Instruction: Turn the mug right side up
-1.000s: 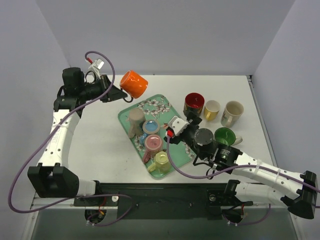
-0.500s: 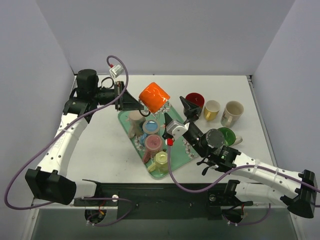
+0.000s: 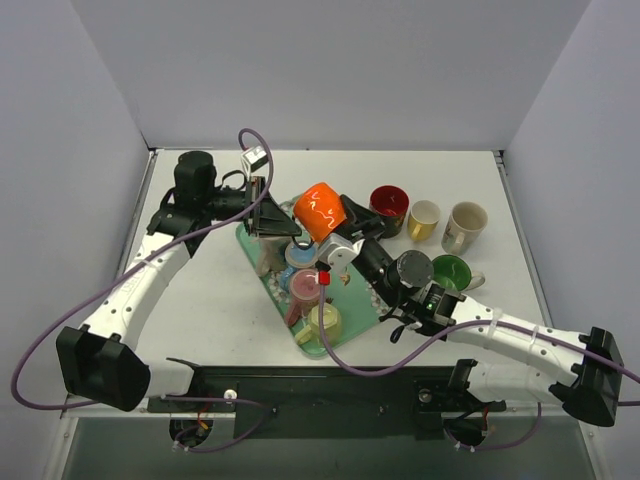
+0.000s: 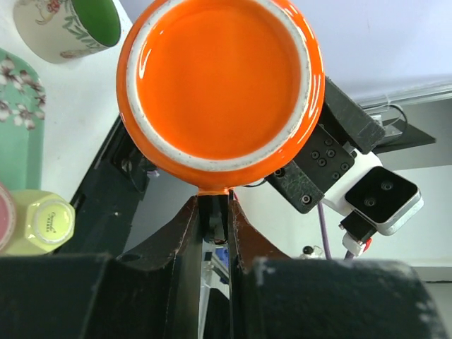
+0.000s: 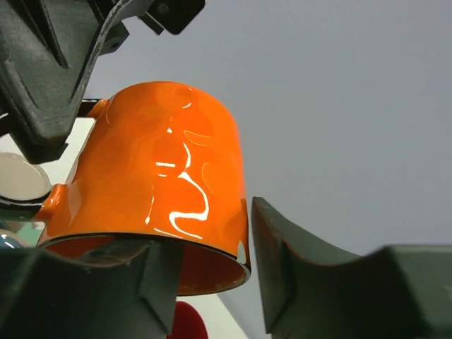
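Mug (image 3: 320, 208) aloft between both tools, over tray (image 4: 18, 141). Left tool (image 4: 214, 212) pinched narrow on mug handle; mug base faces back along this tool. Right tool (image 5: 215, 236) partly closed, straddling mug wall at rim: one finger under mouth, other just beside outer wall. Cannot tell if it grips. Red mug (image 3: 388, 205) on table (image 3: 200, 290) near right tool.

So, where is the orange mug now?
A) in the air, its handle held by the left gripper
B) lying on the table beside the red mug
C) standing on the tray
A: the left gripper pinches the handle of the orange mug, which hangs above the tray.
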`<state>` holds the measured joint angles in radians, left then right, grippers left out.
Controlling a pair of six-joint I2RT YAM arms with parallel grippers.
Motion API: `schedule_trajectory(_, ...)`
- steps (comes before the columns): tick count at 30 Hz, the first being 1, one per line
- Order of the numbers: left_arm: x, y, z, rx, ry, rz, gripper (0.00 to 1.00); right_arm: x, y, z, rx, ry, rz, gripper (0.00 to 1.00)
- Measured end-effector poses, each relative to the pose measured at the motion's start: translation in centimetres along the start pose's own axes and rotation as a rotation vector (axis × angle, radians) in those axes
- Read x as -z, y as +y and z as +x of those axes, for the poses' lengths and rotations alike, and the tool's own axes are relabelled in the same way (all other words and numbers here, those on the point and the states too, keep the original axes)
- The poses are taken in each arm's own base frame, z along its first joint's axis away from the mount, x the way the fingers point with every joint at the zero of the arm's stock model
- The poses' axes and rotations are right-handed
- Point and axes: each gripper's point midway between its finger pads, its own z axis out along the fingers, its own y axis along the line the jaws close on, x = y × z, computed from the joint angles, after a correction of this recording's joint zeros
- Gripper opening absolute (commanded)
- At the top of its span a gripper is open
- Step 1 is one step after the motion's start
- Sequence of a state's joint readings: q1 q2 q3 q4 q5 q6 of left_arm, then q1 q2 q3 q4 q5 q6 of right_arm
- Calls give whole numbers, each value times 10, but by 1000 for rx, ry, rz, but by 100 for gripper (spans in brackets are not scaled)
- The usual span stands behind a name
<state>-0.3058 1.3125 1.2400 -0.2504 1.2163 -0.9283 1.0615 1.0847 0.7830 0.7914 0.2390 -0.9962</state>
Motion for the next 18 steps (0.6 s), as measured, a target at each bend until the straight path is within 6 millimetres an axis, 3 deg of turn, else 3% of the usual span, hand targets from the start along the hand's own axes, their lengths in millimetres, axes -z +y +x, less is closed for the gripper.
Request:
schedule_trajectory(3, 0, -3, 2, 29, 13, 23, 0, -1, -6, -1, 14, 7, 11, 0)
schedule_trajectory(4, 0, -5, 2, 49, 16, 29, 0, -1, -9, 0, 28, 14, 12, 0)
schedule_trajectory(6, 2, -9, -1, 85, 11, 40, 25, 1, -9, 4, 60, 42, -4, 0)
schedule_trajectory(7, 2, -10, -2, 92, 11, 42, 48, 1, -10, 5, 61, 47, -4, 0)
schedule_trajectory(9, 1, -11, -2, 81, 10, 51, 80, 2, -12, 5, 37, 56, 2, 0)
schedule_trajectory(14, 4, -10, -12, -28, -20, 36, 83, 10, 5, 29, -51, 180, -54, 0)
schedule_trajectory(18, 18, 4, -51, -143, -122, -74, 87, 17, -1, 54, -142, 307, -49, 0)
